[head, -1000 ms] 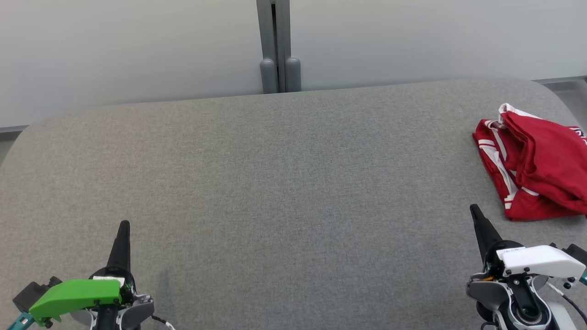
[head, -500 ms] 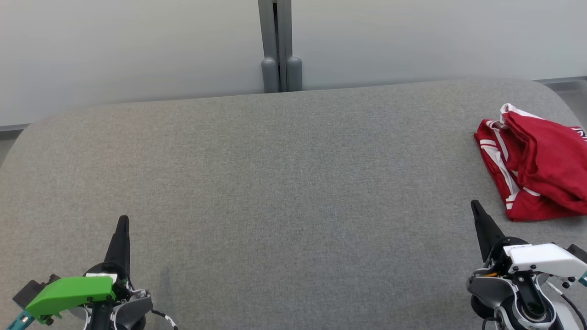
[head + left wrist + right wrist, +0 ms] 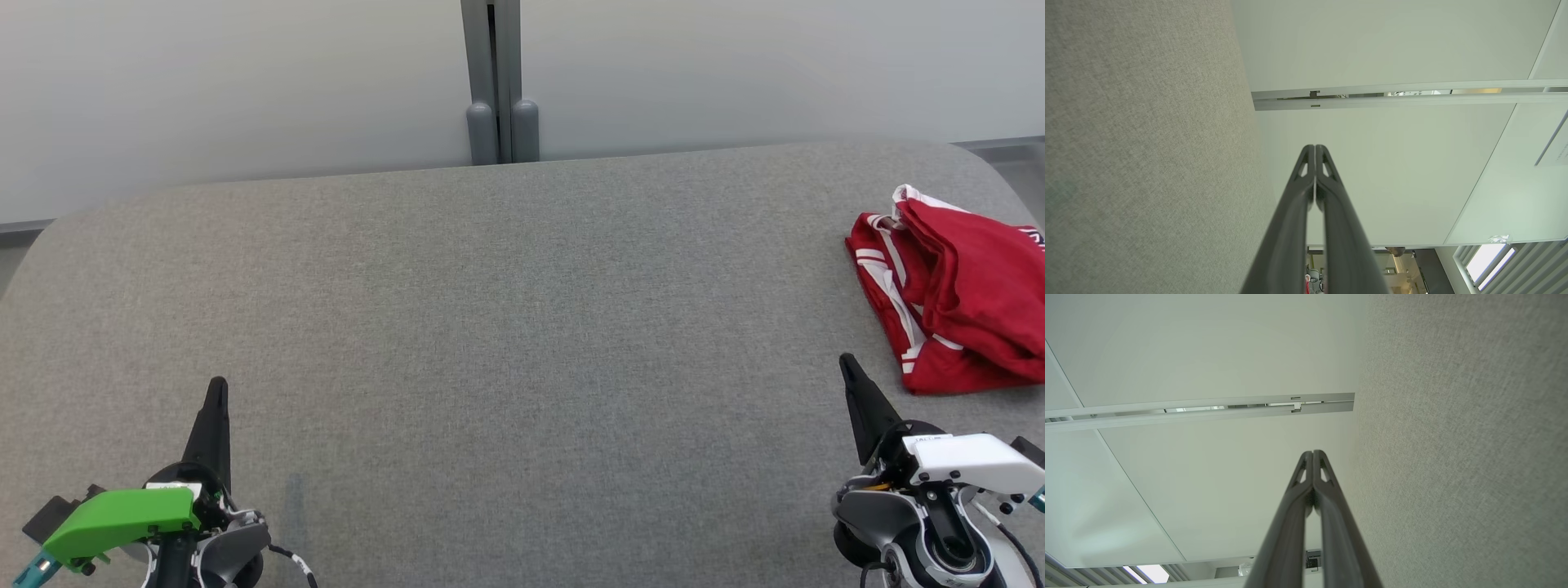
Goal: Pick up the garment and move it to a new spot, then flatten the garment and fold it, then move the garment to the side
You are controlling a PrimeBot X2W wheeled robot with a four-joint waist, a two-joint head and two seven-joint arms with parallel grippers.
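The garment [image 3: 959, 290], red with white stripes, lies in a folded bundle at the far right of the grey table [image 3: 506, 310], cut off by the frame's right edge. My right gripper [image 3: 846, 361] is shut and empty at the lower right, its tip a little left of and nearer than the garment. At the lower left my left gripper [image 3: 217, 384] is shut too, holding nothing, far from the garment. Both wrist views show each gripper's fingertips pressed together, left gripper [image 3: 1314, 147] and right gripper [image 3: 1312, 452], beside the grey table surface [image 3: 1147, 143].
A pale wall panel with a grey vertical post [image 3: 498, 82] stands behind the table's far edge. The table's rounded corners show at the far left and far right. Wide grey cloth surface [image 3: 1466, 437] stretches between the two grippers.
Both grippers have shifted slightly up the head view, away from the near edge, still shut. The garment has not moved.
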